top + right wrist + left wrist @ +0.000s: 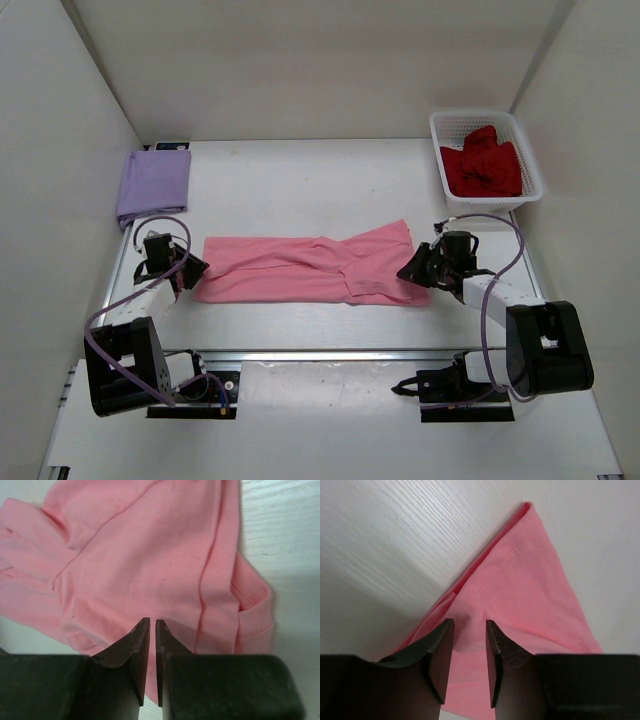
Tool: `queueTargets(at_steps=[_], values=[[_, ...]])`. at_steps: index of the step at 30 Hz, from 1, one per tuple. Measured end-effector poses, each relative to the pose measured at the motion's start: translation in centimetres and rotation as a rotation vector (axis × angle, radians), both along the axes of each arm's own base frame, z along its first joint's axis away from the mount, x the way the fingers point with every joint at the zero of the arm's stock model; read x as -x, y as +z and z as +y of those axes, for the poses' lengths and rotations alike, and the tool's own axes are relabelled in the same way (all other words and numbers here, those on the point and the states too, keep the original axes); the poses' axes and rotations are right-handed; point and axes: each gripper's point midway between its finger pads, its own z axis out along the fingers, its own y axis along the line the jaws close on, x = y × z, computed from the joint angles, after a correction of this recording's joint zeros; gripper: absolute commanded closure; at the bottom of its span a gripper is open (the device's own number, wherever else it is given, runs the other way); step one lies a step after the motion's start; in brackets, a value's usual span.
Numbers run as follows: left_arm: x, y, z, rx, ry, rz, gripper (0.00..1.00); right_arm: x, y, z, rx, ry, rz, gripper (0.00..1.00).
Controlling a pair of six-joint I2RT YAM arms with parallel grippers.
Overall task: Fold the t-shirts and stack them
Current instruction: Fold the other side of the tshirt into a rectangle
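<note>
Mid-fold on pink fabric t-shirt (pixel 310 268), with left gripper (pixel 470 622) spread at its left end, right gripper (pixel 152 621) near-closed at its right, hold unclear; next, pinching both ends.

The worktop (pixel 300 180) is white with a fine straight grain, and it is enclosed by pale walls on its left, far and right sides. A pink t-shirt (pixel 310 268) lies flat on it, folded into a long band that runs from near the left edge to near the right edge, closer to the near edge than to the far one; it is creased around its middle, and its right end angles slightly toward the far edge. A lavender t-shirt (pixel 153 183), folded to a neat rectangle, lies in the far left corner. A white lattice basket (pixel 440 160) stands in the far right corner, well apart from both
</note>
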Motion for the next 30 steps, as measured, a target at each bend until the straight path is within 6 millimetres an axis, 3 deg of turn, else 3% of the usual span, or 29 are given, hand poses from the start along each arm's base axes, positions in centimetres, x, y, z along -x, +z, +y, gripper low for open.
queueTargets(at_steps=[4, 7, 11, 14, 20, 30], values=[[-0.1, 0.8, -0.5, -0.023, -0.013, -0.023, 0.54, 0.1, -0.4, -0.4, 0.006, -0.015, 0.020, 0.80], [-1.3, 3.8, -2.2, -0.070, -0.073, -0.106, 0.55, 0.0, 0.1, -0.1, 0.022, -0.010, -0.001, 0.76], [-3.5, 7.3, -5.4, -0.084, -0.176, -0.212, 0.56, 0.0, 1.9, 1.9, 0.034, 0.051, -0.055, 0.76], [-2.7, 6.0, -5.9, -0.082, -0.196, -0.192, 0.54, -0.1, 3.1, 3.6, 0.030, 0.105, -0.088, 0.77], [1.9, 0.5, -3.3, -0.081, -0.098, -0.045, 0.53, 1.0, 3.7, 6.5, 0.028, 0.200, -0.101, 0.78], [1.9, -0.4, -1.8, -0.080, -0.018, -0.040, 0.53, 2.2, 3.3, 7.7, 0.034, 0.262, -0.081, 0.78]])
